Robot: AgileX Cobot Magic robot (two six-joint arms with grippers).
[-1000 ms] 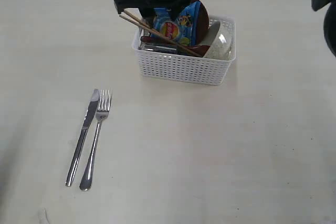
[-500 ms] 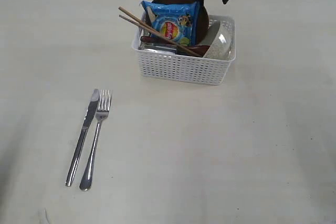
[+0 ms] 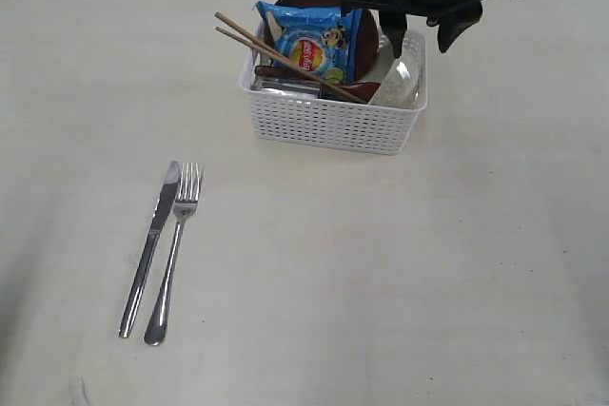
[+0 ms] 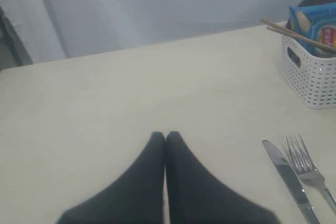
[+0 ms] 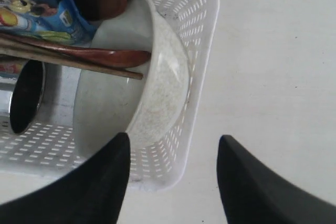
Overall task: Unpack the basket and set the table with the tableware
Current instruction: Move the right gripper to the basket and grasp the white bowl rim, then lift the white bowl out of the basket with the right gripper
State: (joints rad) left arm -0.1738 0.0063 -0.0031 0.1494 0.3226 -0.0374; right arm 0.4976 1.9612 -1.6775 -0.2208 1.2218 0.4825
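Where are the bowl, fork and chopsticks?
bowl (image 5: 160,98): right wrist view, speckled outer wall.
fork (image 3: 173,252): exterior view, middle of the handle.
chopsticks (image 3: 257,49): exterior view, shaft of the lower stick.

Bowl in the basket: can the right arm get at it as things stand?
Probably yes. The right gripper hangs open over the bowl, whose upturned rim shows free next to the basket wall. The spoon and chopsticks reach across its mouth and might get dragged along.
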